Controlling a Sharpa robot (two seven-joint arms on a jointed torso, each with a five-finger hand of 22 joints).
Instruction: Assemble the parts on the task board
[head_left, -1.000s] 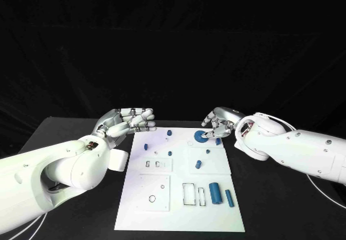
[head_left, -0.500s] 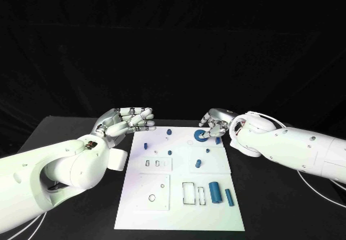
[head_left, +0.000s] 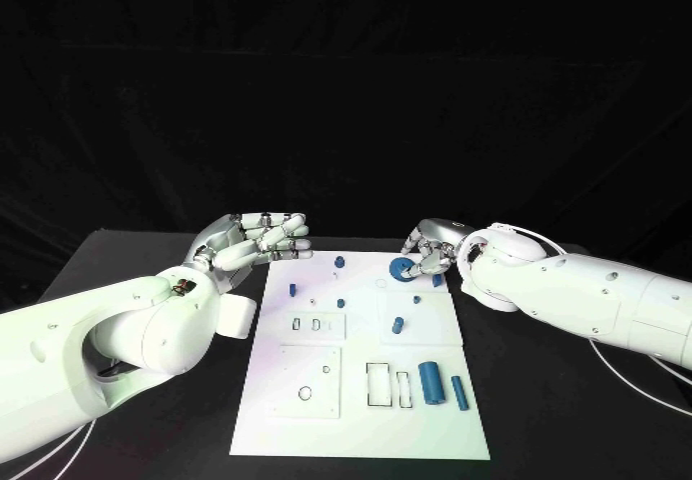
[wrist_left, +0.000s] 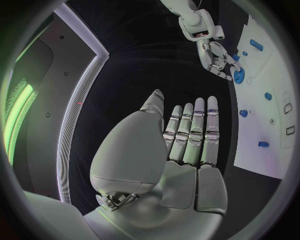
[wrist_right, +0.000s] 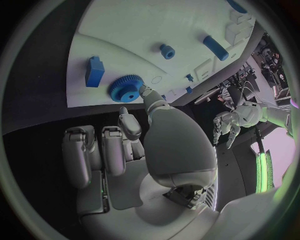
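While our right hand (head_left: 433, 254) reaches around the blue gear (head_left: 401, 268) at the task board's (head_left: 361, 400) one o'clock, our left hand (head_left: 260, 240) hovers open-fingered at eleven.

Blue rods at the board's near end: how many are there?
2. The thick rod lies right of the rectangular slots; the thin rod lies right of it, by the board's edge. None look hidden.

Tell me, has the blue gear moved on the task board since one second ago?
No. The blue gear lies at the same spot near the task board's far edge, with the right hand touching it.
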